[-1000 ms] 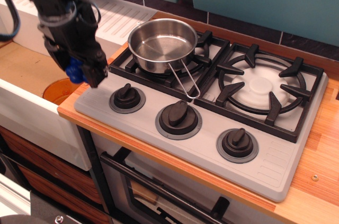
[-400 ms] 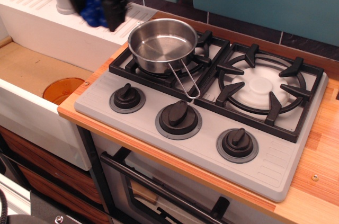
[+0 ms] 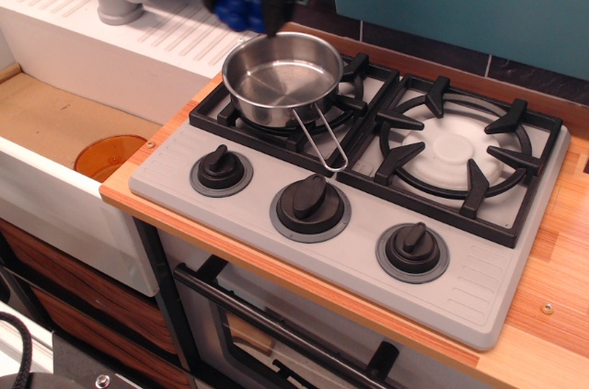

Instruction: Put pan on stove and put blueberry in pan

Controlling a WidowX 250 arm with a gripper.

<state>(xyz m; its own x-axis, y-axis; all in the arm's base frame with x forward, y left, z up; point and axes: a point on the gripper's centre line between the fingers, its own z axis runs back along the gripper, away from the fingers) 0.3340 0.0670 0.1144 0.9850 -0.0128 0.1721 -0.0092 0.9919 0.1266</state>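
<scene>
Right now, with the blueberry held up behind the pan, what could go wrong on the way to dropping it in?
1. The gripper holds the blueberry beside the far-left rim of the pan, not over its middle; released here, it might hit the rim and bounce onto the white sink unit.
2. Lowering from here, a finger could catch the rim and push the pan along the burner grate of the stove.
</scene>
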